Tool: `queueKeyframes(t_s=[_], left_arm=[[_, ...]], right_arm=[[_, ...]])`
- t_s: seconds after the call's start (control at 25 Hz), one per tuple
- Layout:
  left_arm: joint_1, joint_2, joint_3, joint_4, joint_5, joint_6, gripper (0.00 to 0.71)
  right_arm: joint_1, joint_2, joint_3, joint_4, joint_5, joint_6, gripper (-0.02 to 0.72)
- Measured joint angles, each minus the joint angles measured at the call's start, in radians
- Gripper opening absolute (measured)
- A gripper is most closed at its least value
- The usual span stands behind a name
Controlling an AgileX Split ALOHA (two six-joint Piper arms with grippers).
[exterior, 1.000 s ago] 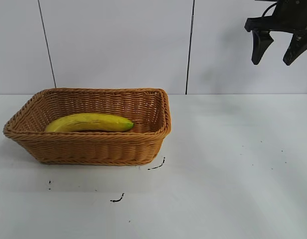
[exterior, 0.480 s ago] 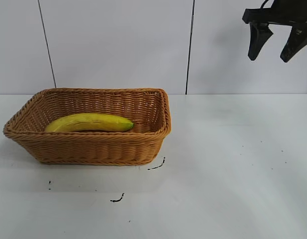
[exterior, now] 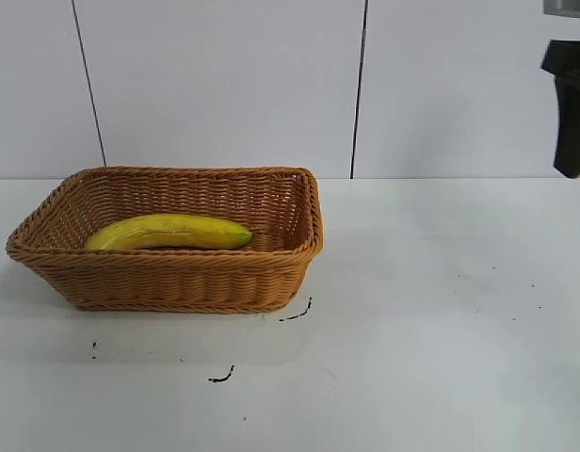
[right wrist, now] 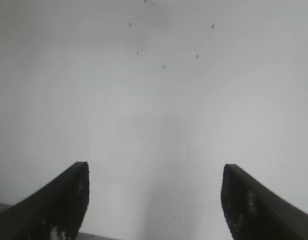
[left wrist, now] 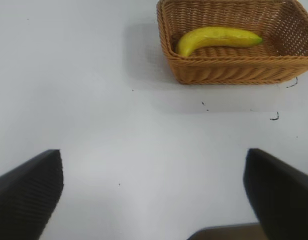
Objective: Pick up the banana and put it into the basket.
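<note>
Retreating looks like the step in hand: we find the banana (exterior: 168, 232) lying inside the basket (exterior: 177, 278), well away from the right claw (right wrist: 154, 200), which hangs high over bare desk (exterior: 441, 320), jaws spread wide, nothing between them. Left claw (left wrist: 153, 190) likewise wide open, empty, basket far beyond its tips. We judge only parking remains.

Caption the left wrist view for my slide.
Banana lying in the basket, seen past the open left gripper over the white table.

Bright even light, soft shadow beside the basket (exterior: 177, 282), wrist views blurred near the lens
</note>
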Motion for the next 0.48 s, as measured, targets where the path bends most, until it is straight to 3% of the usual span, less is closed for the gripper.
queueKeyframes(t_s=[0.24, 0.48], left_arm=[[0.000, 0.000, 0.000, 0.000, 0.000, 0.000, 0.695], [0.000, 0.000, 0.000, 0.000, 0.000, 0.000, 0.695]], right_arm=[[0.001, -0.290, 0.281, -0.039, -0.029, 0.000, 0.531], [0.001, -0.605, 0.541, -0.097, -0.156, 0.018, 0.531]])
